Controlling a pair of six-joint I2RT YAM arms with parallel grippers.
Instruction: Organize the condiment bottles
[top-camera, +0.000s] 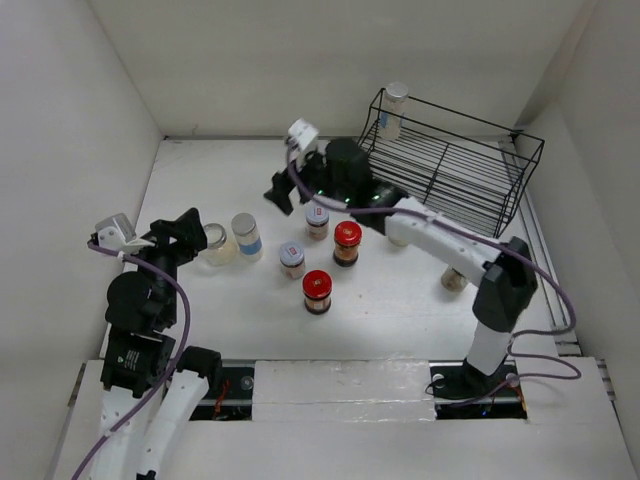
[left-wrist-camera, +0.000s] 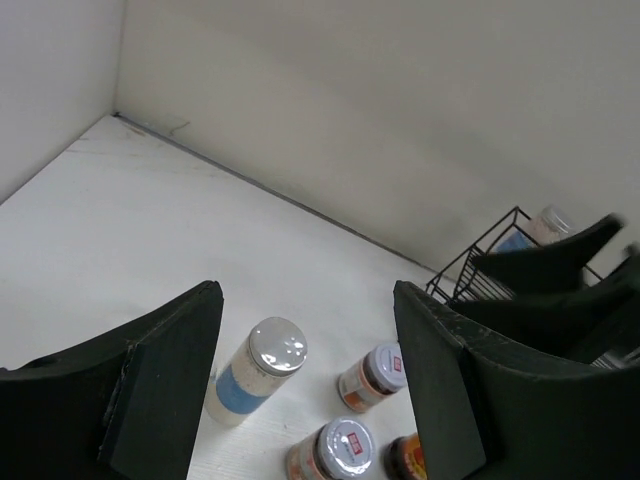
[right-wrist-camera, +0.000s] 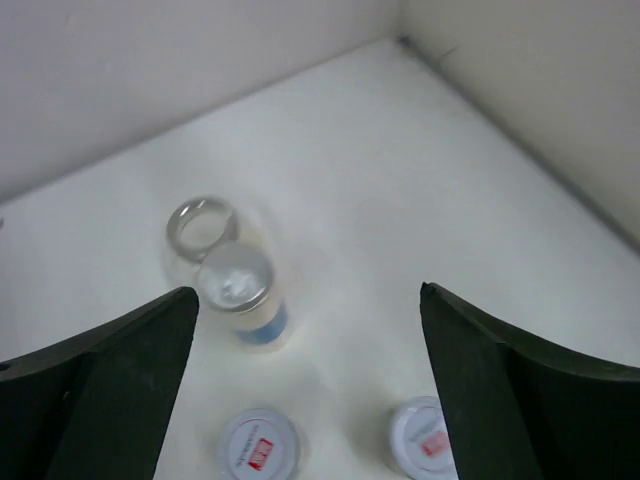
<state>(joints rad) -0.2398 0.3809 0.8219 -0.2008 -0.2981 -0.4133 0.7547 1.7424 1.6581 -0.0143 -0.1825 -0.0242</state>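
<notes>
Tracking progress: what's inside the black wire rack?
In the wire rack, one clear silver-lidded bottle stands at the far-left corner. No others show; the right arm hides its near-left corner.

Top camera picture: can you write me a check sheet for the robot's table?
Surface: white table, no spills seen.
Job's things: one bottle stands on the black wire rack; the others, including two red-lidded jars, stand on the table.
Clutter: nothing seen.
Grippers: left gripper open and empty; right gripper open and empty.
Cables: purple cables run along both arms.
Surroundings: white walls on three sides.
</notes>
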